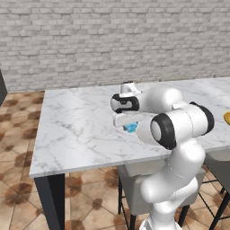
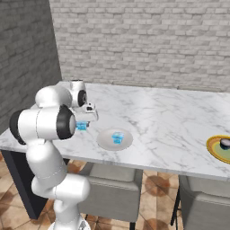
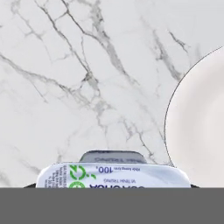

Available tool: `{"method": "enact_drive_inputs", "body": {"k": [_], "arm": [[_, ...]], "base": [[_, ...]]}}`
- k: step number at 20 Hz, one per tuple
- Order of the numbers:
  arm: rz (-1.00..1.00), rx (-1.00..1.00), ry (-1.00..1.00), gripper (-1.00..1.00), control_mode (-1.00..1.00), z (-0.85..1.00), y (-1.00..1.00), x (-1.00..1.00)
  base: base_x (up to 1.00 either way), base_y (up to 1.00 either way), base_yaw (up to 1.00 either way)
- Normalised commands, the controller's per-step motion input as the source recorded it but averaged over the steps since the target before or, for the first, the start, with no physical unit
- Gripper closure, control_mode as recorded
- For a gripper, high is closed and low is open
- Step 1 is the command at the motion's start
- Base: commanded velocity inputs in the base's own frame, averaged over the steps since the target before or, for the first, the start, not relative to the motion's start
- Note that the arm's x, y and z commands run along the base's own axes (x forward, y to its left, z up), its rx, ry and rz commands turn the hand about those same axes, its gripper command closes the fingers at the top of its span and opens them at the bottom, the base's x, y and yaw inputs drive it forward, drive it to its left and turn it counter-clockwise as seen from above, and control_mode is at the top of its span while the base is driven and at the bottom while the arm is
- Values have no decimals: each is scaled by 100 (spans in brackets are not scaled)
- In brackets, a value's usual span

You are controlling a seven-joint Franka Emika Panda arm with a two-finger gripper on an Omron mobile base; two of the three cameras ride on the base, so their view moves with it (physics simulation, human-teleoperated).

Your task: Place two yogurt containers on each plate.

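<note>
1. Closed on a blue cup (image 1: 130,127), the pincer (image 1: 130,125) is held just above the table (image 1: 76,130), near its front edge.
2. In the hand view, the held cup (image 3: 113,175) is seen at the bottom, its printed foil lid turned to the camera, with marble beyond it.
3. In the right base view, the same cup (image 2: 81,126) is seen below the hand, left of the white plate (image 2: 106,140) and apart from it.
4. A second blue cup (image 2: 117,137) is seen standing on the white plate, about at its middle.
5. The white plate's rim (image 3: 192,127) is seen at the right of the hand view, close beside the held cup.
6. A yellow-rimmed plate (image 2: 214,150) with a green centre lies far to the right on the table, well apart from the white plate.
7. A dark cup with a pale top (image 2: 225,143) is seen on the yellow-rimmed plate.
8. In the left base view, an edge of the yellow-rimmed plate (image 1: 227,117) shows at the right border, behind the arm.
9. Grey chairs (image 2: 112,188) are tucked under the table's front edge, and a brick wall (image 1: 112,40) stands behind the table.
</note>
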Motion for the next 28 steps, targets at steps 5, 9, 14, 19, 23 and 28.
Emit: {"method": "enact_drive_inputs", "body": {"k": [5,9,14,19,23,28], "arm": [[-4,0,2,100,-100,0,-82,-8],[-2,0,3,100,-100,0,-65,0],[0,0,6,100,-100,0,-40,8],[0,0,1,100,-100,-12,-5,25],[0,0,0,100,-100,-20,0,32],[0,0,0,100,-100,-19,0,18]], "base": [[0,0,0],[0,0,0],[0,0,0],[0,0,0],[0,0,0],[0,0,0]]}}
